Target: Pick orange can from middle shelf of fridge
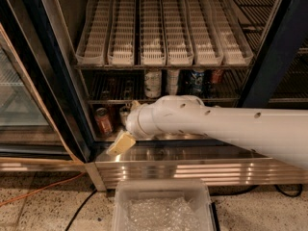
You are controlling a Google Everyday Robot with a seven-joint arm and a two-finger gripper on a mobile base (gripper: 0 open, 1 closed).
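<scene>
The fridge (pixel 67 105) stands open in front of me, with a dark frame and a ribbed steel base panel. Its middle shelf (pixel 103 101) is a dark wire rack with a thin front rail, and several cans stand on it. The orange can (pixel 126 111) shows its lid and most of its reddish body. It appears just under that rail, left of my wrist. My gripper (pixel 120 144) hangs at the fridge's front ledge, low and right of that can, pointing down-left. Nothing shows in it. My white arm hides the lower right cans.
A silver can stands right of the orange can. White slotted glide trays (pixel 154 28) fill the top level. A glass door (pixel 24 100) hangs open on the left. A clear plastic bin (pixel 163 206) sits on the floor below the gripper.
</scene>
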